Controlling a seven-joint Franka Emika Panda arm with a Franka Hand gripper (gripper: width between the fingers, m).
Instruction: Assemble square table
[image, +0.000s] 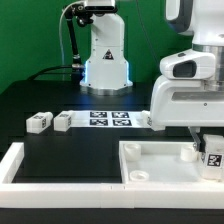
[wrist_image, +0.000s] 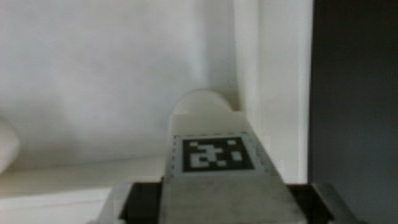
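The white square panel (image: 160, 160) lies near the front of the table, with round sockets at its corners. My gripper (image: 209, 148) is shut on a white leg block (image: 213, 157) with a tag, at the panel's corner on the exterior view's right. In the wrist view the leg (wrist_image: 217, 150) stands between my dark fingers (wrist_image: 139, 202), pointing down at the panel's white surface (wrist_image: 107, 80) close to its rim. Two more leg blocks (image: 40, 121) (image: 63, 120) lie at the exterior view's left. Another white block (image: 143, 121) lies by the arm.
The marker board (image: 105, 119) lies on the black table behind the panel. A long white bar (image: 20, 165) frames the work surface at the front left. The robot base (image: 104, 55) stands at the back. Black table (wrist_image: 356, 90) shows beside the panel's edge.
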